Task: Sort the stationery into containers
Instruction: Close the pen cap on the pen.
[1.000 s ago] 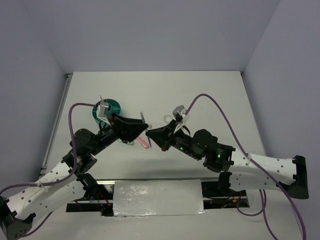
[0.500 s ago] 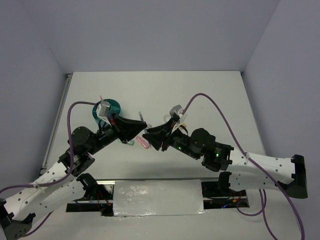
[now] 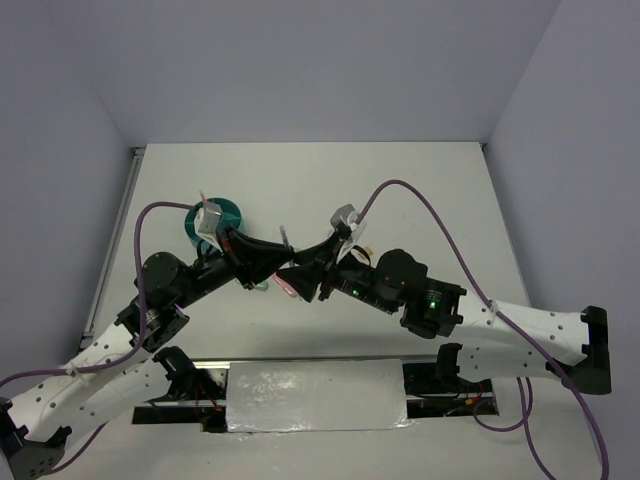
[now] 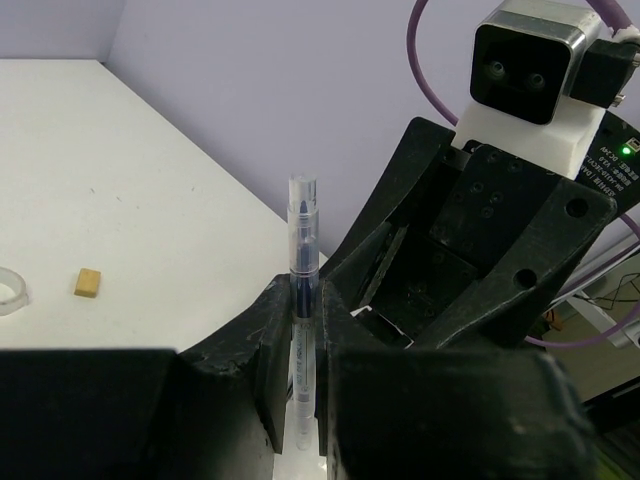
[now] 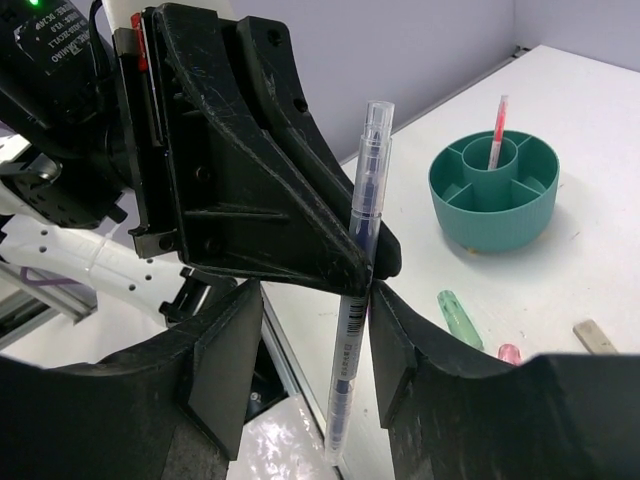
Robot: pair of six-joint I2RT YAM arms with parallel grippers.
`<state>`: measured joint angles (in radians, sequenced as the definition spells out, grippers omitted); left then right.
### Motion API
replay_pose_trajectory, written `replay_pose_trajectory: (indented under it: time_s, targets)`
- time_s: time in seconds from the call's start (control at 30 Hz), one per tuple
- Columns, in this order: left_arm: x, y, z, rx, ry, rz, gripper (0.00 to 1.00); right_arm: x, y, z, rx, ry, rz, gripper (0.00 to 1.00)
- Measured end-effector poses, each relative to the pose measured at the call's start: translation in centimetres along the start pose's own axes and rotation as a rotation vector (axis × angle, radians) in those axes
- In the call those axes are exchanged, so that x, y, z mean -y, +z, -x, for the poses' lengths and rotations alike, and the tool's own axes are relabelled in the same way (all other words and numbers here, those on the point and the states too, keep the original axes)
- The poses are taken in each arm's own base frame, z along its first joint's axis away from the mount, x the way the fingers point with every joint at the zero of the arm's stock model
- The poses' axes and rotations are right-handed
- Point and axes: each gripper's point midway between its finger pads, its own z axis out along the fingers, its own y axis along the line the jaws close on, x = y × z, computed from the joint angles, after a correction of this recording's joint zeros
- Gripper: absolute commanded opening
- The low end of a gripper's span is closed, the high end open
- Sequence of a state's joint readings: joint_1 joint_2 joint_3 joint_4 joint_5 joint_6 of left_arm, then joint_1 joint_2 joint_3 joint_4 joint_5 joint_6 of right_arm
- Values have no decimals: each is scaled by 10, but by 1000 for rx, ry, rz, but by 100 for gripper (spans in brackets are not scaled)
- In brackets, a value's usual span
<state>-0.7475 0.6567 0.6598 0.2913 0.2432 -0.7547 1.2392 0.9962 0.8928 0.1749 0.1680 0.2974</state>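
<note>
Print, illegible, on thin pen upright in left claw's grip.

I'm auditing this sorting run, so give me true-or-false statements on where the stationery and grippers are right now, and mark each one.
1. The left gripper is shut on the clear pen. True.
2. The teal organiser holds nothing. False: a red-pink pen stands in its central ring.
3. The mint-green eraser lies on the table, outside the organiser. True.
4. The clear pen lies flat on the table. False: it is held off the table, upright in both wrist views.
5. The tape ring sits in the organiser. False: it lies on the table.
</note>
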Motion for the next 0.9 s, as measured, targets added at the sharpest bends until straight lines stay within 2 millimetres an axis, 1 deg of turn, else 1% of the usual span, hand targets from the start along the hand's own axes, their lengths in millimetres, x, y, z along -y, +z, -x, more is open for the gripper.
replay_pose_trajectory:
  time_s: [0.2,0.3,0.4,0.47,0.5,0.6,0.67,0.7,0.73,0.77,0.8,0.87,0.9]
  targets:
    - [-1,0,1,-1,2,2,0,0,2,-2,-8,-9,-2,51]
    - [0,-1,1,1,3,2,0,1,3,-3,-11,-14,-4,47]
    - [7,-3,3,-2,5,-24,0,3,6,-8,-25,-16,-9,37]
    - [10,-3,4,0,7,-37,0,5,8,-13,-37,-20,-15,35]
    - [12,-3,6,2,8,-44,0,5,9,-14,-41,-20,-17,26]
    - [14,-4,6,2,11,-53,0,6,9,-15,-41,-18,-18,9]
    - [14,-4,7,4,15,-54,0,5,9,-14,-39,-14,-17,6]
    - [14,-4,7,4,17,-53,4,6,9,-14,-40,-15,-18,0]
    - [14,-4,7,4,20,-53,7,6,9,-14,-40,-15,-19,0]
    - [14,-4,7,4,24,-53,12,6,10,-14,-39,-15,-19,0]
    - [14,-4,7,4,27,-53,30,6,10,-14,-40,-15,-19,0]
    - [13,-4,6,3,33,-51,50,6,10,-14,-40,-15,-18,0]
    - [12,-4,5,-1,31,-48,75,6,10,-15,-40,-15,-20,0]
